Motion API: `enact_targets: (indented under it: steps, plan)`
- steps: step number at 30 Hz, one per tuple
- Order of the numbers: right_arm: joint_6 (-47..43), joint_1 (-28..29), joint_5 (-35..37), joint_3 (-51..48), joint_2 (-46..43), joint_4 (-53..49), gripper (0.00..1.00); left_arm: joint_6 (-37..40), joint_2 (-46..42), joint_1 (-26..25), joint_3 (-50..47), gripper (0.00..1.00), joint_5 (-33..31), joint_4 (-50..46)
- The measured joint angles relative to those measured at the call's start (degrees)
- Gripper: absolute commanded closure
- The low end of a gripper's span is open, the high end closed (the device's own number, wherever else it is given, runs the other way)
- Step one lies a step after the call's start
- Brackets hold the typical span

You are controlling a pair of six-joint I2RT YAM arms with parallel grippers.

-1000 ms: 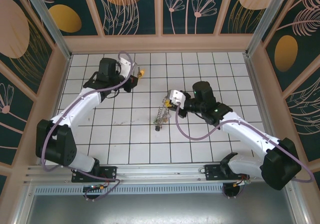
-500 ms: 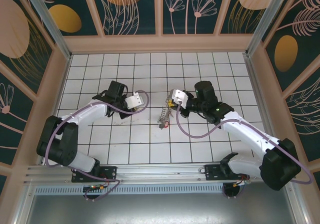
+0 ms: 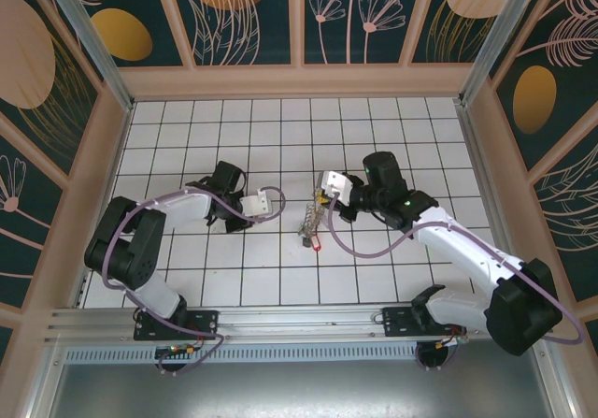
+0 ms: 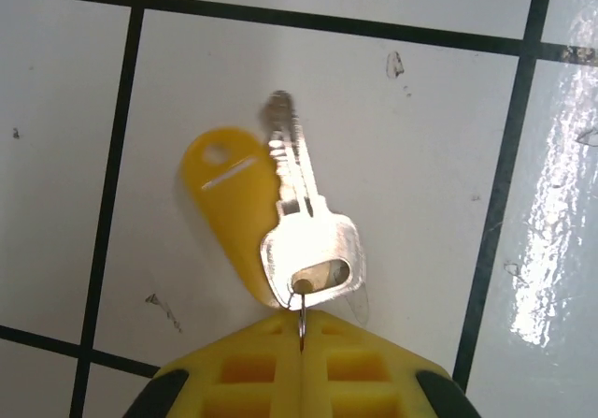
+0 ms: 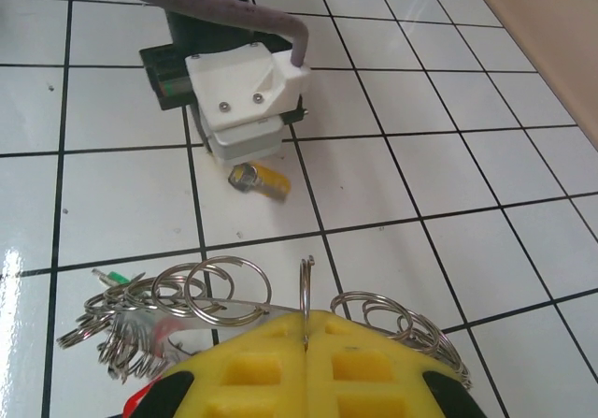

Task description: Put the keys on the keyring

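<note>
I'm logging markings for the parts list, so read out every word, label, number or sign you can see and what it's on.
None can be read in these views.
Silver metal key pinched in the left tool: no stamp legible.
Yellow plastic tag partly under it: a pale streak, no letters.
Grey coiled wire keyring in the right tool: bare.
White plastic arm housing: two screws, no label.

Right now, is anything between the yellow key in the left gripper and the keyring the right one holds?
Nothing visible. The left gripper pinches the yellow key by its small ring, and open white tile separates it from the keyring clamped in the right gripper.
</note>
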Motion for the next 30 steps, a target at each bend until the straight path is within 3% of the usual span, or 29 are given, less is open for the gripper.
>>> enact_targets:
  steps: [3, 7, 15, 19, 25, 30]
  plan:
    - [-0.9, 0.0, 0.2, 0.4, 0.0, -0.8, 1.00, 0.0, 0.0, 0.0, -0.2, 0.72, -0.4, 0.9]
    - [-1.3, -0.1, 0.2, 0.5, 0.0, -1.4, 1.00, -0.4, -1.6, 0.0, -1.6, 0.62, -0.4, 2.6]
    - [-2.2, -0.1, 0.2, 1.4, 0.5, -2.6, 1.00, 0.9, -9.9, 0.8, -9.3, 0.60, -2.6, 6.1]
    - [-3.1, -0.1, 0.2, 3.2, 1.0, -3.6, 1.00, 1.6, -10.1, 3.2, -9.4, 0.59, -2.0, 7.2]
    - [-3.1, -0.1, 0.2, 3.7, 1.2, -4.0, 1.00, 2.8, -4.9, 7.6, -0.9, 0.59, 5.4, 7.1]
    - [-3.1, -0.1, 0.2, 3.8, 1.2, -4.5, 1.00, 9.9, 2.1, 7.7, 8.6, 0.60, 13.2, 0.4]
